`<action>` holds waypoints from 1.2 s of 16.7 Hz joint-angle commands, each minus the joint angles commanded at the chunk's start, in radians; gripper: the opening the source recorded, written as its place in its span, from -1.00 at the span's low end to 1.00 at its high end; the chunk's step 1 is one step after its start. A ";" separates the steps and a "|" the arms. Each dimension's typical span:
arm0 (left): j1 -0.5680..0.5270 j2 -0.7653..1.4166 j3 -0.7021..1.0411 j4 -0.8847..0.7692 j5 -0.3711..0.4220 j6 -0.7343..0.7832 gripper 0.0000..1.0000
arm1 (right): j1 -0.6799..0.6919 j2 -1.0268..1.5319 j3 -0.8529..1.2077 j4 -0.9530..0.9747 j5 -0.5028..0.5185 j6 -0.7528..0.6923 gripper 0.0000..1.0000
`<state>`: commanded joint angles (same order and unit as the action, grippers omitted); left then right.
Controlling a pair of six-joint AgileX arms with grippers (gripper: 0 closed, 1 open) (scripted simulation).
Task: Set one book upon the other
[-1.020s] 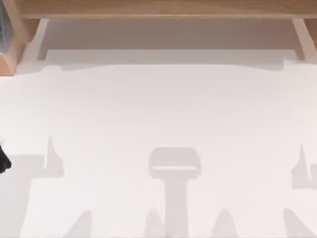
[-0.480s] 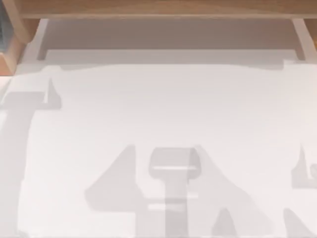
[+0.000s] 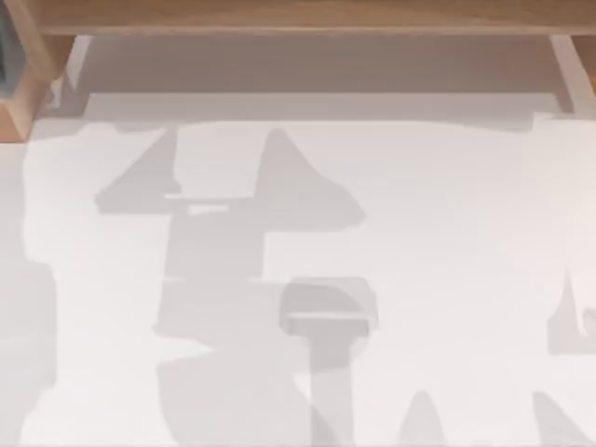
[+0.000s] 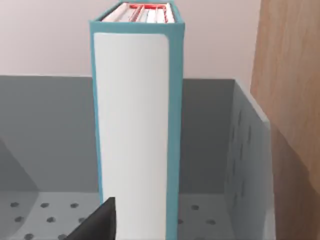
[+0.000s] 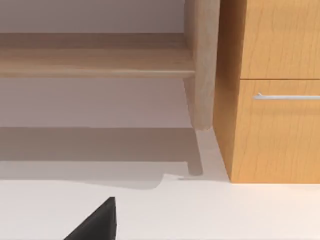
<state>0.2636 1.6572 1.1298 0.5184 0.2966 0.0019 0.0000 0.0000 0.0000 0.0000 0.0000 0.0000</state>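
My left gripper point(image 4: 102, 220) faces an upright teal book point(image 4: 136, 120) in a grey bin point(image 4: 245, 165), lining up a grasp; I cannot tell its opening.

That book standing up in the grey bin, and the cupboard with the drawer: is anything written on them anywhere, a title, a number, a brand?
There is no text to read.
book: its white spine panel inside the teal border is blank.
grey bin: plain dotted walls, no label.
cupboard: bare wood with a metal handle, no label.
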 joint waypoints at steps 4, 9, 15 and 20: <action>0.035 0.225 0.151 0.069 0.040 0.000 1.00 | 0.000 0.000 0.000 0.000 0.000 0.000 1.00; 0.049 0.308 0.211 0.097 0.055 0.000 1.00 | 0.000 0.000 0.000 0.000 0.000 0.000 1.00; 0.041 0.310 0.240 0.071 0.046 -0.001 1.00 | 0.000 0.000 0.000 0.000 0.000 0.000 1.00; 0.033 0.394 0.353 0.038 0.036 -0.001 1.00 | 0.000 0.000 0.000 0.000 0.000 0.000 1.00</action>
<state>0.2962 2.0509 1.4823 0.5567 0.3324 0.0012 0.0000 0.0000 0.0000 0.0000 0.0000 0.0000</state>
